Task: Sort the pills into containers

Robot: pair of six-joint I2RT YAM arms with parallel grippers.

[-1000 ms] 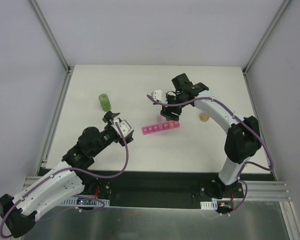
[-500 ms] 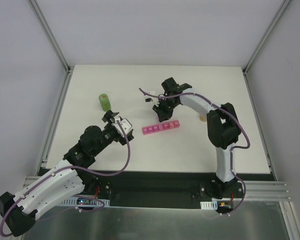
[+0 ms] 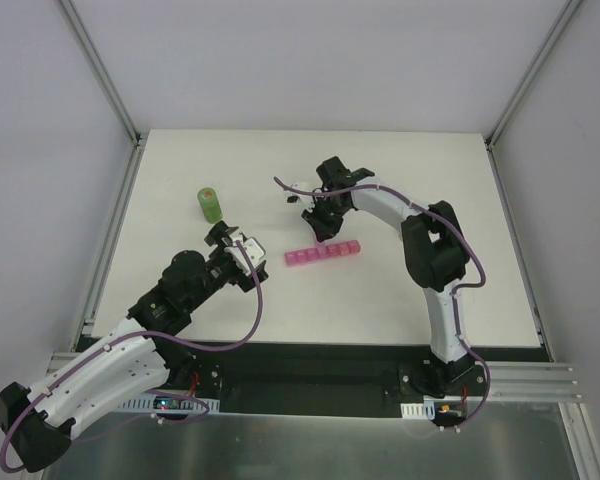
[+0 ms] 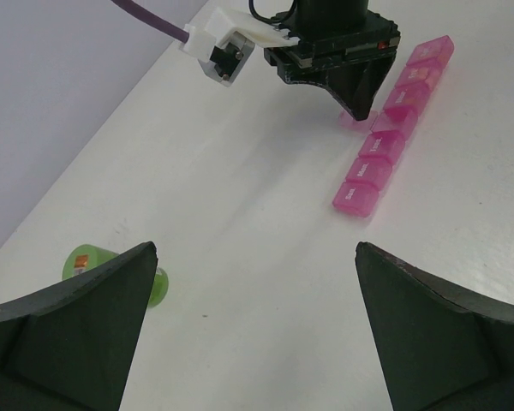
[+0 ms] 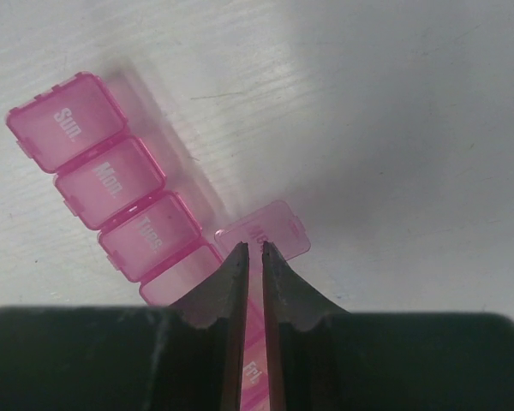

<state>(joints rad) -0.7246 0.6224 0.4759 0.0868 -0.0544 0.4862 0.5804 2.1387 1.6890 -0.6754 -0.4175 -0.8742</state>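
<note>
I see the containers (image 5: pixel 111 180), a pink strip of joined day boxes, lying flat right under the right gripper (image 5: pixel 247 253). One lid (image 5: pixel 263 231) is flipped open just ahead of its tips. The fingers are pinched together with only a sliver between them. I can't tell whether they nip the lid's hinge or merely touch it.

My guess is that the strip is light, stiff, thin plastic, smooth enough to skate if pushed sideways. I'd press down on it and take each lid by its free lip, or pinch the strip across its narrow width.

The worktop (image 3: pixel 380 300) is plain, white and flat, with open room around that gripper. The left gripper (image 4: pixel 257 334) hangs spread wide, well apart from the strip. A green bottle (image 3: pixel 209 204) stands beyond it, also well clear.
</note>
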